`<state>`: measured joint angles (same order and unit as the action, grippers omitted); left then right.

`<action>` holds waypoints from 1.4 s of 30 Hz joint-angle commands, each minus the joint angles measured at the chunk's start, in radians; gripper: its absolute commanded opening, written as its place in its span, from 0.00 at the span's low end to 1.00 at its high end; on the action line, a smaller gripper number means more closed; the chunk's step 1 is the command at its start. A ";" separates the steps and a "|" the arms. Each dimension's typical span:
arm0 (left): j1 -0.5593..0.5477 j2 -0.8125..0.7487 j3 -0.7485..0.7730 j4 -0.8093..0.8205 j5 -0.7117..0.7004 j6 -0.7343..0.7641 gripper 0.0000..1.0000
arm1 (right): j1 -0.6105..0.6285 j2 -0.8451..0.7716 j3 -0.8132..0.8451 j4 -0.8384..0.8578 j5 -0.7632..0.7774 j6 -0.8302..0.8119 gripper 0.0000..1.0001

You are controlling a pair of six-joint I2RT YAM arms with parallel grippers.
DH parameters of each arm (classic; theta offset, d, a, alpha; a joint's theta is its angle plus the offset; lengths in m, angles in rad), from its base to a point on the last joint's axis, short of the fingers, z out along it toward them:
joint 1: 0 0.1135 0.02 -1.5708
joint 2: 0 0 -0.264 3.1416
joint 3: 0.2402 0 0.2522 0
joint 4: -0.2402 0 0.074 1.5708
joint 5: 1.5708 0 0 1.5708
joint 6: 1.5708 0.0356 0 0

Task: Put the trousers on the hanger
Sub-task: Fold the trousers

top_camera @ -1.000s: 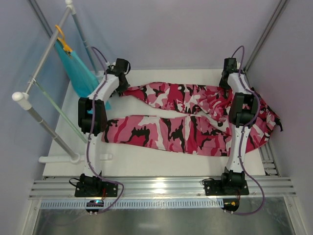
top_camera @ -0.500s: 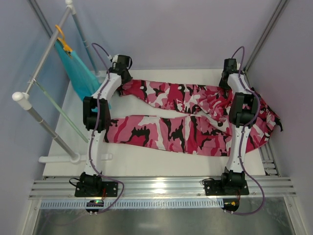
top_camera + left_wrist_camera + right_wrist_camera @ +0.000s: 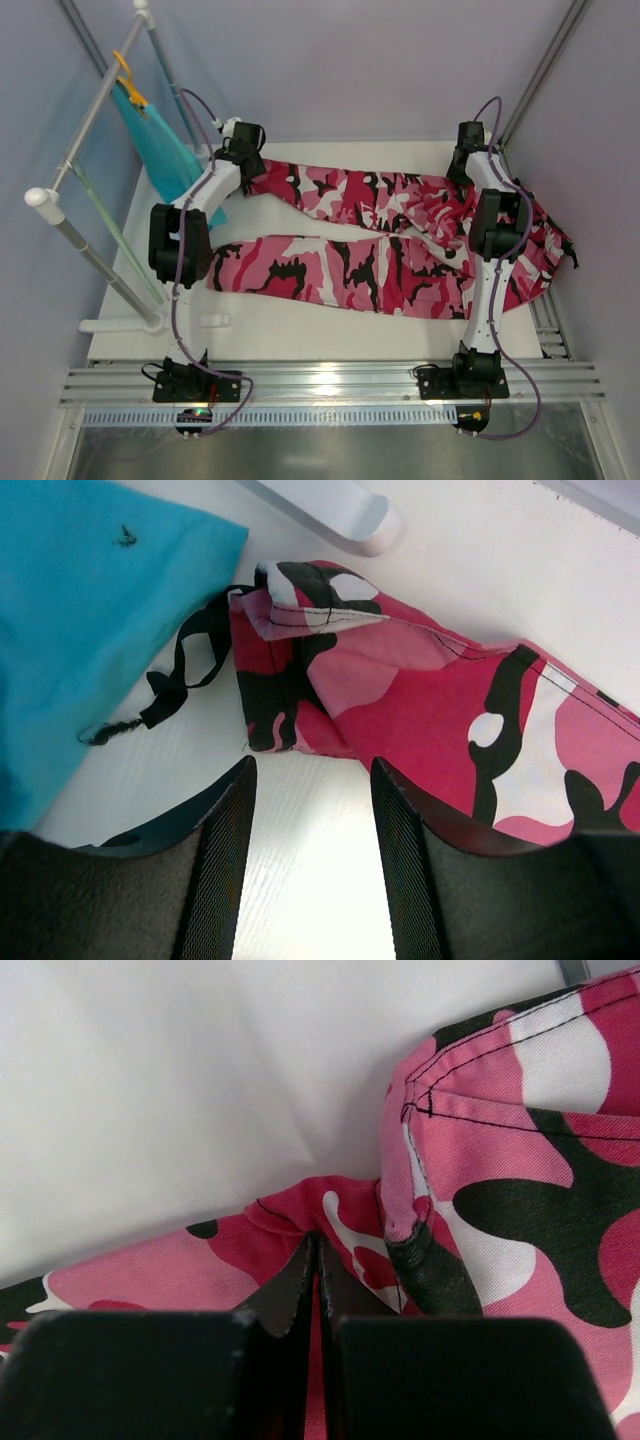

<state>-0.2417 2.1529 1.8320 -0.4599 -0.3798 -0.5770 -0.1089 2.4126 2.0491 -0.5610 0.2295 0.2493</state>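
Two wrist views alone show grips: left claw released over desk beside trousers hem; right claw pinching trousers cloth.

Left arm and right arm: white links, black joint housings, purple cable along each. Left pincer's fingers black, ribbed.

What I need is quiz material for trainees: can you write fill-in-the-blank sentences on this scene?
1. The left gripper hovers with its jaws ____ beside the trousers' leg end.
2. The right gripper is ____ on a fold of the trousers.
3. The orange hanger holds the teal garment, while the mint-green hanger carries ____.
Missing words: open; shut; nothing.
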 commanded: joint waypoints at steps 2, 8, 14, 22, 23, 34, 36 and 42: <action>-0.008 -0.032 -0.048 0.056 -0.044 -0.032 0.53 | -0.006 -0.086 -0.021 0.015 -0.021 0.027 0.04; -0.005 0.051 0.045 0.003 -0.097 -0.107 0.56 | -0.006 -0.075 -0.009 0.020 -0.039 0.031 0.04; 0.004 0.127 0.118 -0.051 -0.125 -0.176 0.55 | -0.008 -0.064 -0.009 0.027 -0.035 0.028 0.04; 0.019 0.147 0.066 -0.028 -0.127 -0.192 0.52 | -0.012 -0.055 -0.012 0.033 -0.033 0.025 0.04; 0.025 0.150 0.064 -0.032 -0.126 -0.198 0.52 | -0.014 -0.055 -0.013 0.036 -0.035 0.027 0.04; 0.050 0.177 0.052 -0.033 -0.070 -0.228 0.42 | -0.014 -0.050 -0.020 0.041 -0.038 0.033 0.04; 0.050 0.177 0.055 -0.046 -0.070 -0.228 0.23 | -0.014 -0.050 -0.021 0.039 -0.039 0.033 0.04; 0.065 0.148 0.081 -0.143 -0.106 -0.235 0.00 | -0.017 -0.046 -0.017 0.029 -0.029 0.031 0.04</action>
<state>-0.1928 2.3272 1.8866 -0.5400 -0.4450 -0.8043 -0.1154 2.4001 2.0266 -0.5499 0.1879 0.2691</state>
